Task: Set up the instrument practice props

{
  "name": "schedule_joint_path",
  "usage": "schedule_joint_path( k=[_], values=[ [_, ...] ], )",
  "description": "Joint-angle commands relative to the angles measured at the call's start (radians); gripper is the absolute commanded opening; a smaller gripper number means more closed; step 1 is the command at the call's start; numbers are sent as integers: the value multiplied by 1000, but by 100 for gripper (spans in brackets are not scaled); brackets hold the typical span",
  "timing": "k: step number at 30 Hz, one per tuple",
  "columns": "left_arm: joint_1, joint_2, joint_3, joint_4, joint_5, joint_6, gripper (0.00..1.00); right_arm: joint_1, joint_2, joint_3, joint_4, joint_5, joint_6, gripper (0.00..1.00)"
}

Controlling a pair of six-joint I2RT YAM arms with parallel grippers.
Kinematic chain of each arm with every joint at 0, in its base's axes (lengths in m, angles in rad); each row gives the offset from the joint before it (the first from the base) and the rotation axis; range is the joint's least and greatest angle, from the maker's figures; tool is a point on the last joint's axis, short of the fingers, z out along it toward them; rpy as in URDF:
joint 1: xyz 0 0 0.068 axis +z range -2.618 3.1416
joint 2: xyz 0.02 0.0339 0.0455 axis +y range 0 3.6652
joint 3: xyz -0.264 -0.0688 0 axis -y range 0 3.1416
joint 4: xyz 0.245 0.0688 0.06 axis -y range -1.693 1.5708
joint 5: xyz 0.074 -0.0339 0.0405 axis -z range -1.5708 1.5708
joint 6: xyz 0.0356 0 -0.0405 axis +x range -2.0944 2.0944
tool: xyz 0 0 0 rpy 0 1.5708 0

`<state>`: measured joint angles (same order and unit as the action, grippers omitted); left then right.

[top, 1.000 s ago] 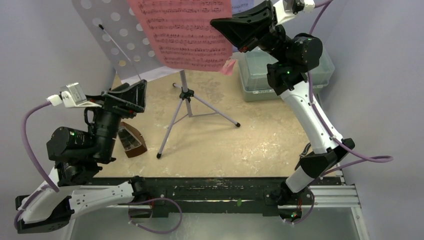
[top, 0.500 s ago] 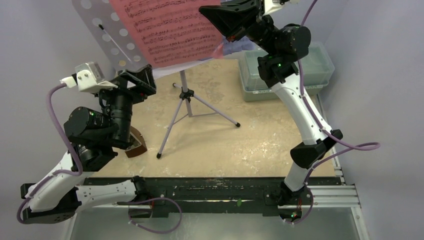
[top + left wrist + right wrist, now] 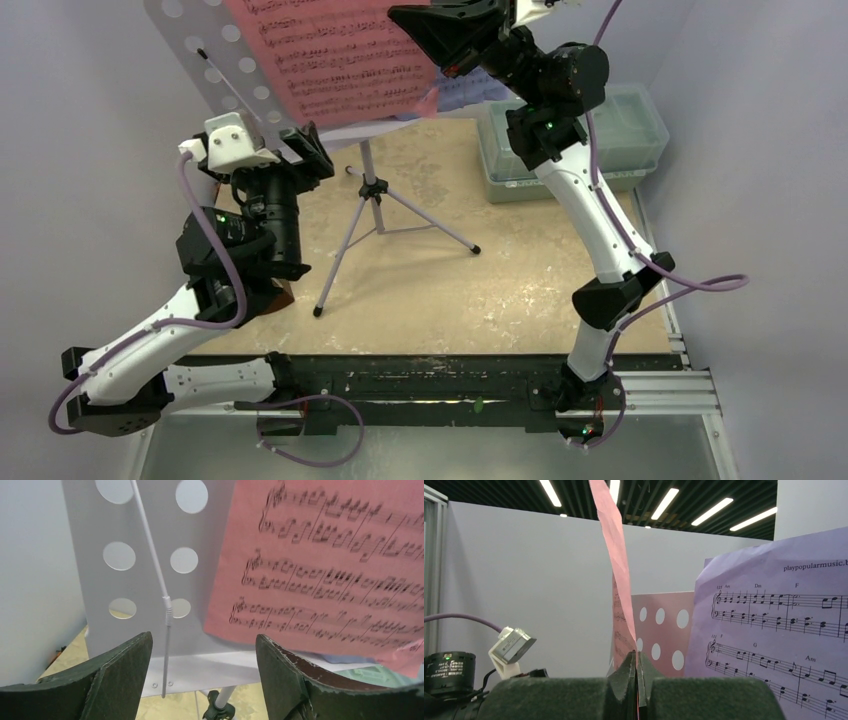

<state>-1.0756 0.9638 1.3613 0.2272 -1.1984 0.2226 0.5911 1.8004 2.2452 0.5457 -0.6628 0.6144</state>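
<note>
Left gripper (image 3: 203, 642): jaws spread, nothing between them. Beyond: lavender perforated music stand (image 3: 92, 580); pink music sheet (image 3: 325, 565) on its right half; white wire arm (image 3: 152, 565) to the left.

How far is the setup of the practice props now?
Done: the music stand is upright, and the pale-blue sheet seems to rest on it. In hand: the right tool pinches the pink sheet at the stand; the left tool is open below. Left: release the pink sheet.

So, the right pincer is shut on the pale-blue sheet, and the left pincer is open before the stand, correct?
One error: the right pincer is shut on the pink sheet, as the right wrist view shows. The left pincer is open before the stand.
</note>
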Motion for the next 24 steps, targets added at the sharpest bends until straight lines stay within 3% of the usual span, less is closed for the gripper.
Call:
schedule_joint_path(
  k=[1, 12, 24],
  values=[
    [2, -4, -29, 136, -30, 130, 74, 7, 22, 74, 11, 28, -14, 0],
    [117, 22, -51, 114, 35, 67, 44, 17, 22, 64, 35, 35, -24, 0],
    [156, 27, -63, 121, 123, 50, 24, 21, 52, 94, 16, 83, -40, 0]
  ],
)
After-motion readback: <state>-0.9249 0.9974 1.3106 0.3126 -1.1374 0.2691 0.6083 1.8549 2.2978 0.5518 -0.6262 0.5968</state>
